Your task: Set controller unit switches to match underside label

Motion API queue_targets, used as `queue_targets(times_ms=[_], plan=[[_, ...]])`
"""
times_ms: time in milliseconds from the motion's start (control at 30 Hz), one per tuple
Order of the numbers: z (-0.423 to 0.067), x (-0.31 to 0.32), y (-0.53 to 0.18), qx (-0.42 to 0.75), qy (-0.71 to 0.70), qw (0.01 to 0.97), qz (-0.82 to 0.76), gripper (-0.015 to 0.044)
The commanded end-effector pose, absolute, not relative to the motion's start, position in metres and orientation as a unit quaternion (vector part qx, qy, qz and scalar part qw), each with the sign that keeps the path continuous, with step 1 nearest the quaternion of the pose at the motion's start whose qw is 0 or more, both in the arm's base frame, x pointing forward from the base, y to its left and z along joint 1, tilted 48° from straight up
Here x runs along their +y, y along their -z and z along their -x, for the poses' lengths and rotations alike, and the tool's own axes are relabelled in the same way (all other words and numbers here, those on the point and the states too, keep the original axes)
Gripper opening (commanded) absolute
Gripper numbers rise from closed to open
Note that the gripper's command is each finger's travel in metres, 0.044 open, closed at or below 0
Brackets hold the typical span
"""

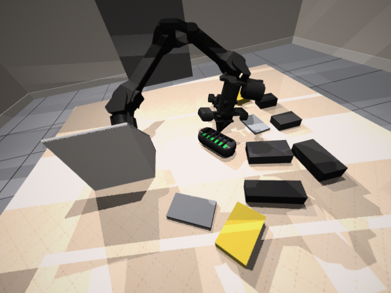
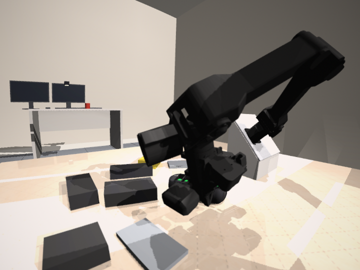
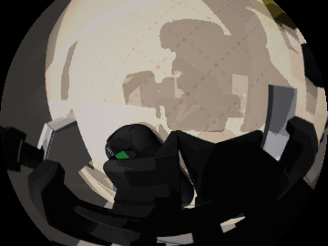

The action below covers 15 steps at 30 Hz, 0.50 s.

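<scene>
The dark grey controller unit sits flat on its base near the middle of the bench. Its row of rocker switches shows green ends along one side. My gripper is shut and empty. Its fingertips point down at the far edge of the unit's top, at or just above the switch row. In the exterior view the arm hides most of the unit. The wrist view shows one green switch end at the unit's rounded end.
Several black blocks lie to the right of the unit. A light grey plate lies right behind it. A grey plate and a yellow plate lie in front. A large grey wedge stands at the left.
</scene>
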<state>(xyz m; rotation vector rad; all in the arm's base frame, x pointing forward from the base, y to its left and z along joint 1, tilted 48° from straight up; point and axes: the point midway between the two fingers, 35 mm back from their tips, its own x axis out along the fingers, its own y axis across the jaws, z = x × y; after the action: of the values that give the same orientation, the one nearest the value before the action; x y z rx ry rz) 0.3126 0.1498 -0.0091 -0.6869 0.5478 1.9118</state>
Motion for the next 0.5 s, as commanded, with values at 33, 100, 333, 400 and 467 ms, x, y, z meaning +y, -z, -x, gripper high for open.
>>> queue_targets(times_ms=[33, 100, 333, 400, 467], plan=[[-0.349, 0.133, -0.013, 0.224, -0.785, 0.5, 0.29, 0.0], [-0.361, 0.127, -0.022, 0.225, -0.785, 0.499, 0.289, 0.0], [-0.362, 0.125, -0.026, 0.219, -0.787, 0.495, 0.296, 0.0], [-0.355, 0.125, -0.027, 0.202, -0.79, 0.486, 0.316, 0.0], [-0.346, 0.125, -0.028, 0.182, -0.792, 0.475, 0.337, 0.0]])
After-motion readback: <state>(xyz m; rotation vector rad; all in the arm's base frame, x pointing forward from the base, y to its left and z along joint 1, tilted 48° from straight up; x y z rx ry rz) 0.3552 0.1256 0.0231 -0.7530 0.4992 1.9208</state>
